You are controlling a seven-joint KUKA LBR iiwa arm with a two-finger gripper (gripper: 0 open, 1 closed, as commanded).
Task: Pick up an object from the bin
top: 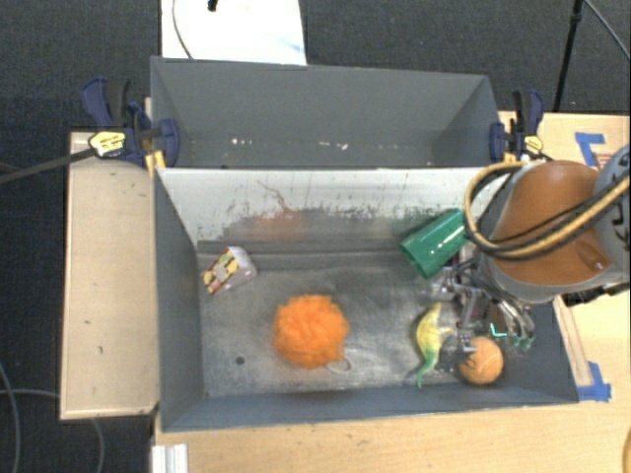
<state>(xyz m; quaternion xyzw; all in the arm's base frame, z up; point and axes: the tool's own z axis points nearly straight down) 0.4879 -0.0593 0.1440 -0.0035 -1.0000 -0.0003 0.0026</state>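
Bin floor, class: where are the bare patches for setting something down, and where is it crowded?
Bare: the middle floor between the fluffy orange ball and the green block; also the front-left corner below the small packet. Crowded: the right end, where the gripper sits by a yellow-green toy and a small orange ball.

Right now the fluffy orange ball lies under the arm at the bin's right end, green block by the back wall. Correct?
No: the camera view shows the fluffy orange ball mid-floor, clear of the arm; the green block is right.
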